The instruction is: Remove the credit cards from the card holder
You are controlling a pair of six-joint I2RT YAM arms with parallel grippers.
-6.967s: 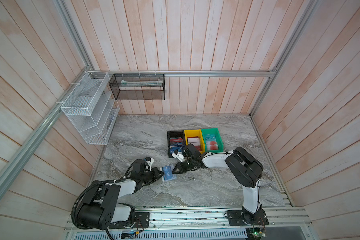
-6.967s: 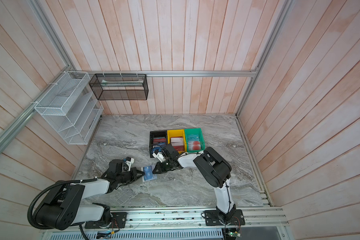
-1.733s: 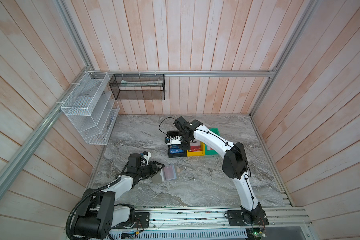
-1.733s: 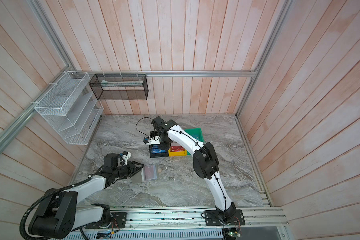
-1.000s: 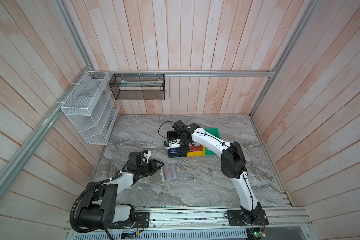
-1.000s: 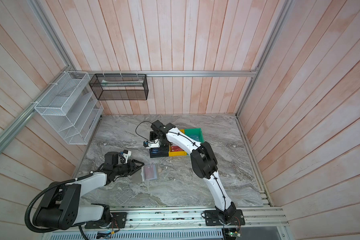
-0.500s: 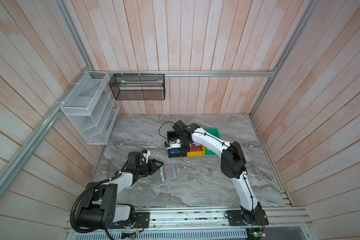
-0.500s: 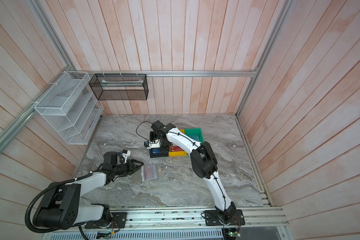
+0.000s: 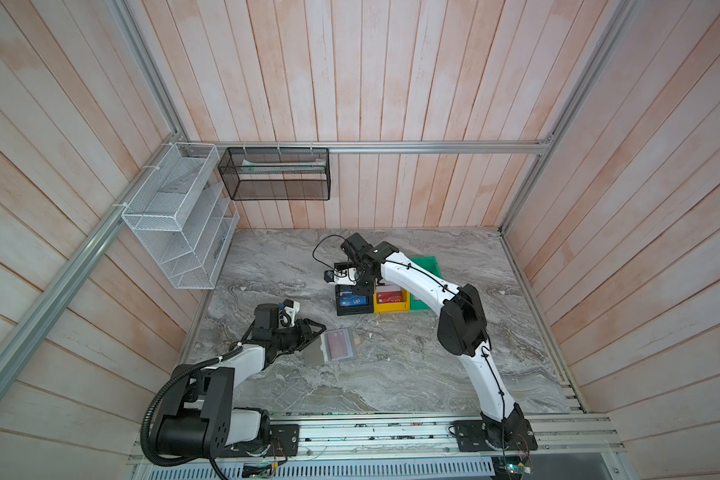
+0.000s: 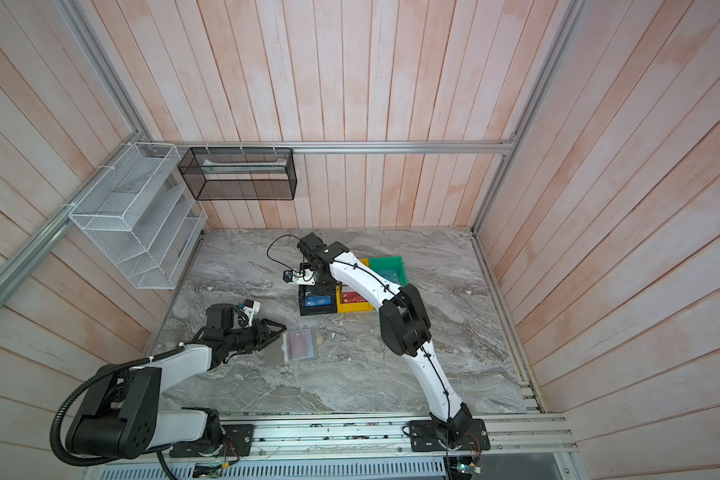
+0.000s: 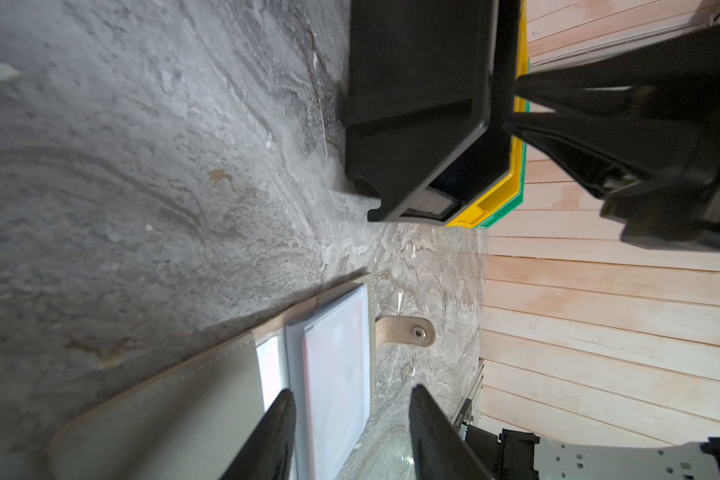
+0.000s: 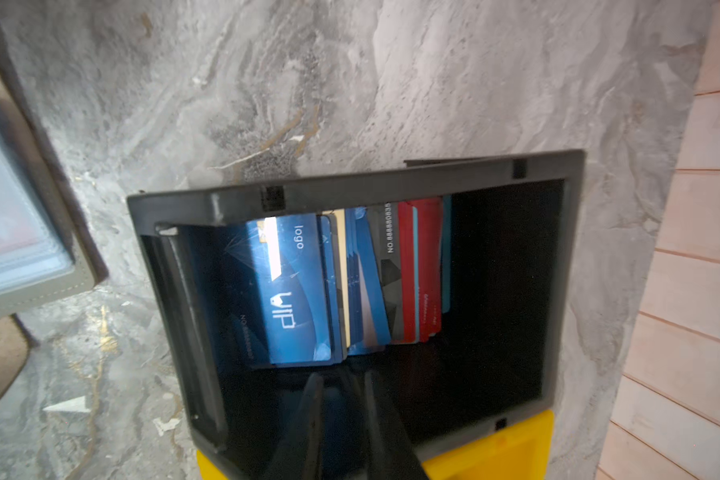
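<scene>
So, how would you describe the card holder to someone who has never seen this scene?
On the grey marble table, look in front of the row of black, yellow and green bins, to the left. The card holder lies open and flat: a thin grey booklet with clear sleeves and a reddish card showing through, not a box.

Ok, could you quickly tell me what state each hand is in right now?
Left hand: open at the card holder, holding nothing.
Right hand: slightly open over the black bin, holding nothing.
</scene>
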